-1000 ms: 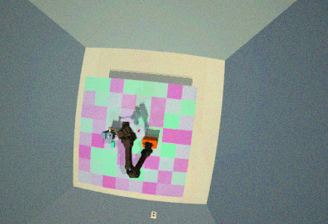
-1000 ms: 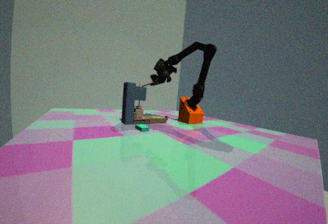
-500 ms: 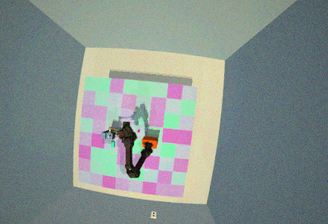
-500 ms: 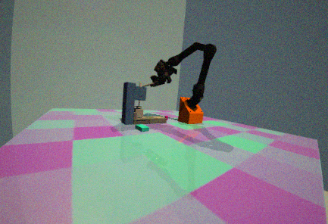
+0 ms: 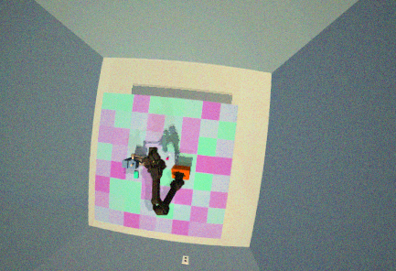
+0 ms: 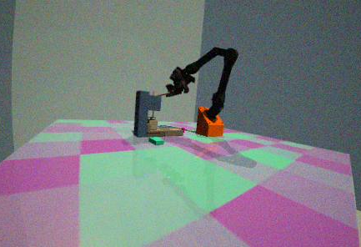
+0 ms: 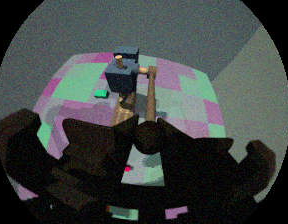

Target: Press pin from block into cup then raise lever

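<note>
Jaws [image 5: 153,151] [image 6: 171,91]: closed on press lever [image 6: 162,94] [image 7: 151,95];
Block [image 6: 152,124]: on press bed [image 6: 167,132] [image 7: 123,118], beneath punch [image 6: 152,113];
Lever stroke: guide along its arc; keep grip firm; avoid jolting block.

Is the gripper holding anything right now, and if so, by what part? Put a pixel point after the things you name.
Yes: the brown rod-shaped lever [image 6: 162,94] [image 7: 151,97] of the blue-grey press, held at its dark, round knob end, between the black gripper's [image 7: 148,137] fingers.
</note>
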Controlling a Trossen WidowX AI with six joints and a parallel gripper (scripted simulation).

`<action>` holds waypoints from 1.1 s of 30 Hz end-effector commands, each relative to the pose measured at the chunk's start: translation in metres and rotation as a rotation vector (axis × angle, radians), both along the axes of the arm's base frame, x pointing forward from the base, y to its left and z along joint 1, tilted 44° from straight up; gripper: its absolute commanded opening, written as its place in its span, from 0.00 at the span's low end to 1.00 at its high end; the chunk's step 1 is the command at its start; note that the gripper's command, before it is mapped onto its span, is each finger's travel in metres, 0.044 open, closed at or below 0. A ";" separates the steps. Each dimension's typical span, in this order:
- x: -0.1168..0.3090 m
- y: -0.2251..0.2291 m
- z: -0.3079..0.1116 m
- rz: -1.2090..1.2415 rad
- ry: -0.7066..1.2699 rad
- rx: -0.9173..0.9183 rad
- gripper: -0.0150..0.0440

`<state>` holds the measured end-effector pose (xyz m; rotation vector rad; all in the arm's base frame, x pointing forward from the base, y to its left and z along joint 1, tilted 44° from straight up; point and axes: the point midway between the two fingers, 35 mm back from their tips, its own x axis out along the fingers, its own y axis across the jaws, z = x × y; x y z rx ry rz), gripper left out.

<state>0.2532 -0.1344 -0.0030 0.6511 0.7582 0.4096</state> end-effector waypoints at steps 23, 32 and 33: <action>-0.008 0.016 -0.018 0.010 0.032 0.009 0.25; -0.009 0.019 -0.021 0.010 0.032 0.009 0.25; -0.009 0.019 -0.022 0.010 0.032 0.009 0.25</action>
